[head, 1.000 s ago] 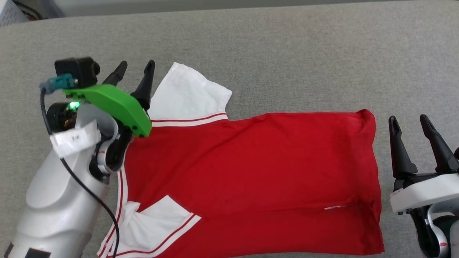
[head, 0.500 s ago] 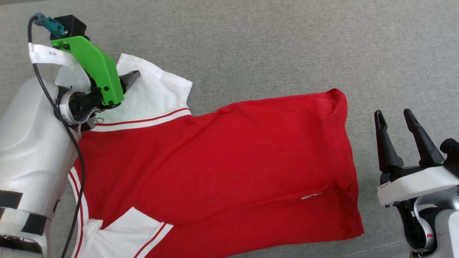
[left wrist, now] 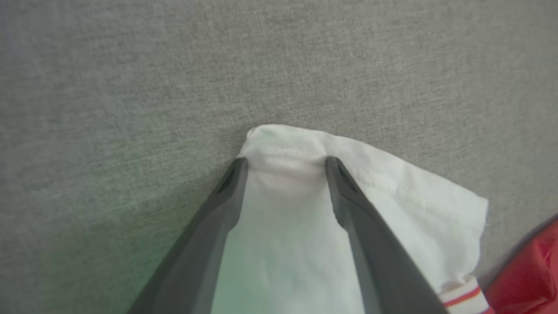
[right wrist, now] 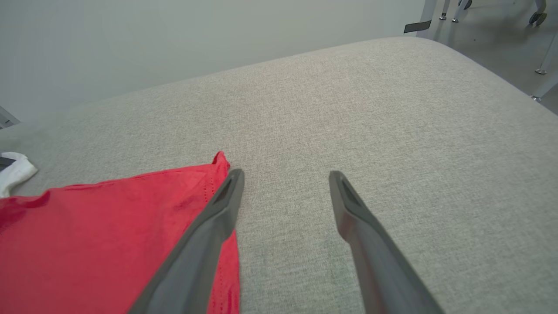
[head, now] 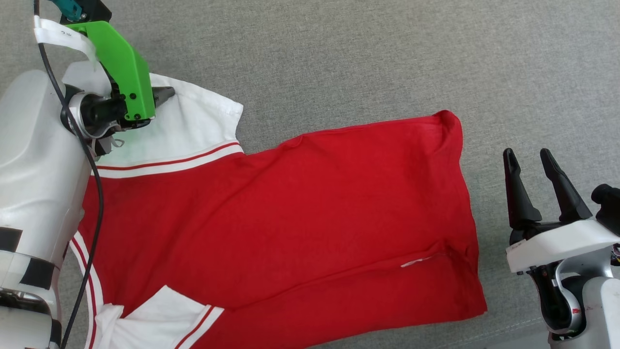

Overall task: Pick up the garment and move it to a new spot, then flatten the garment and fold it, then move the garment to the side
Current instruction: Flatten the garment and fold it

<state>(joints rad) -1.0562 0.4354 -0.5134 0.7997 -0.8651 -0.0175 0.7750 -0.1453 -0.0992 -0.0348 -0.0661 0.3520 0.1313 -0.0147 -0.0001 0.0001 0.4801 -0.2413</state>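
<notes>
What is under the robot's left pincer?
The white sleeve of the garment lies under the left pincer, its bunched end between the open jaws. Grey fabric surface shows around it; what is beneath the sleeve is covered.

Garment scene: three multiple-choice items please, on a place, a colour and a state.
1. Where is the left tool? A: straddling the edge of the white sleeve. B: at the red hem. C: away from the cloth.
2. The body of the garment is: A: blue. B: green. C: red.
3. The right tool is: A: shut on cloth. B: open, holding nothing. C: shut, holding nothing.
Answers: A, the left wrist view shows the sleeve between its fingers; C, red in the head view; B, fingers apart over the grey surface.
</notes>
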